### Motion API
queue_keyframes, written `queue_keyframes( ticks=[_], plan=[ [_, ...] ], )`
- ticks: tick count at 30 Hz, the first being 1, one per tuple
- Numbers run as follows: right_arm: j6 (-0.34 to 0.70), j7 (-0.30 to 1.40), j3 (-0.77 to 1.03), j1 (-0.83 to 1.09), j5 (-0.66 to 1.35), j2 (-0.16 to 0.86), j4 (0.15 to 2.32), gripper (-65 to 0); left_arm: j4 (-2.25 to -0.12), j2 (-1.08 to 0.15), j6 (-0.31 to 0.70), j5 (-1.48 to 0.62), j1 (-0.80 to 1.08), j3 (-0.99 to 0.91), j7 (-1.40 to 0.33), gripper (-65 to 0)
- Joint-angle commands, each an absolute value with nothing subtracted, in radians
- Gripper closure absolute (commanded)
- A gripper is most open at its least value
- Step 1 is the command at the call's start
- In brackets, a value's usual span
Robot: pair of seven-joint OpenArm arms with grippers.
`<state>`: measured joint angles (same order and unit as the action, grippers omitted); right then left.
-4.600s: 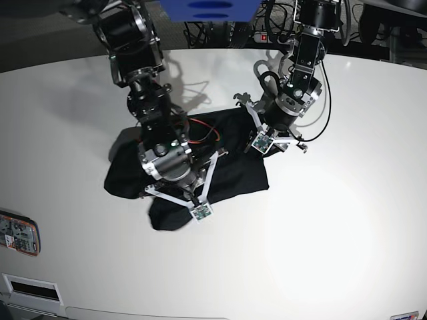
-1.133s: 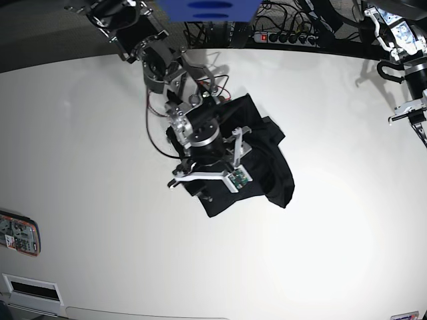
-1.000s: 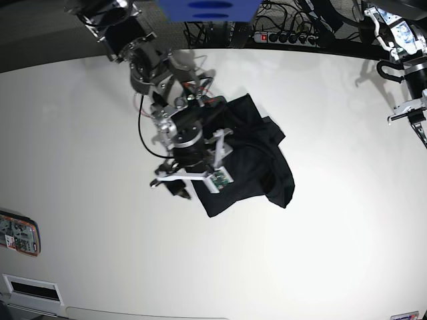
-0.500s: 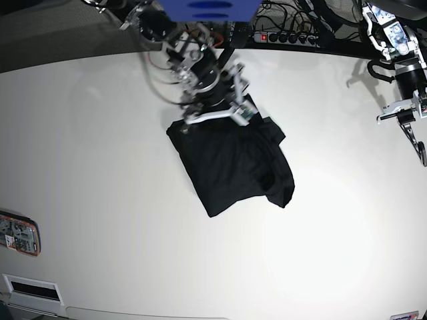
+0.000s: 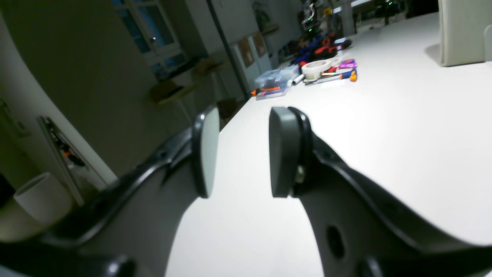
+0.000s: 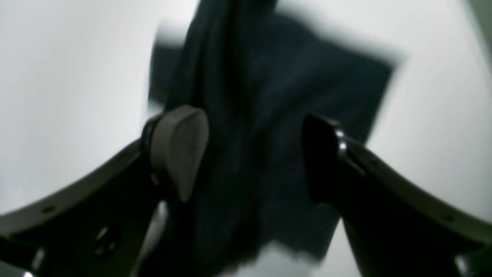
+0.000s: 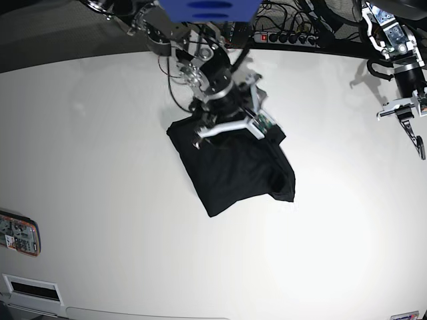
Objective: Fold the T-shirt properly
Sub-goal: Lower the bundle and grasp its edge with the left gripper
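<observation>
The black T-shirt (image 7: 233, 167) lies as a folded, rumpled bundle in the middle of the white table (image 7: 100, 133). My right gripper (image 7: 230, 130) hovers over the shirt's far edge. In the right wrist view the gripper (image 6: 250, 154) is open and empty, with the blurred shirt (image 6: 269, 96) below its jaws. My left gripper (image 7: 413, 137) is raised at the table's far right, well away from the shirt. In the left wrist view it (image 5: 240, 154) is open and empty, with bare table beyond and no shirt in sight.
A red-and-grey device (image 7: 17, 233) lies at the table's left edge. A blue object (image 7: 207, 8), a power strip (image 7: 287, 37) and cables sit at the back. The left wrist view shows a tape roll (image 5: 317, 68), a plastic box (image 5: 275, 79), tools and a white box (image 5: 461, 30).
My right arm left the shirt's near-left side, swung to the back, and now sits over the shirt's far edge. The whole shirt moved right and changed shape. The left arm rose and moved from the shirt's right side to the far right.
</observation>
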<state>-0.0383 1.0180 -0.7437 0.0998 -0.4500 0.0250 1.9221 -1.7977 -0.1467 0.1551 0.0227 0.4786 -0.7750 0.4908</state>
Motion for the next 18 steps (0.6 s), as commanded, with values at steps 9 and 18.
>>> queue_keyframes(
  ticks=[9,18],
  plan=[
    [-0.035,0.998,-0.746,0.022,-0.449,-0.033,1.939,-40.5,-1.801,-0.162,0.148,0.013,0.478,-0.788,0.513,-21.3],
    [-0.035,0.992,-0.607,-0.077,-0.444,-0.033,1.926,-40.5,-1.764,-0.162,0.148,0.05,0.476,-0.728,0.512,-21.3]
  ],
)
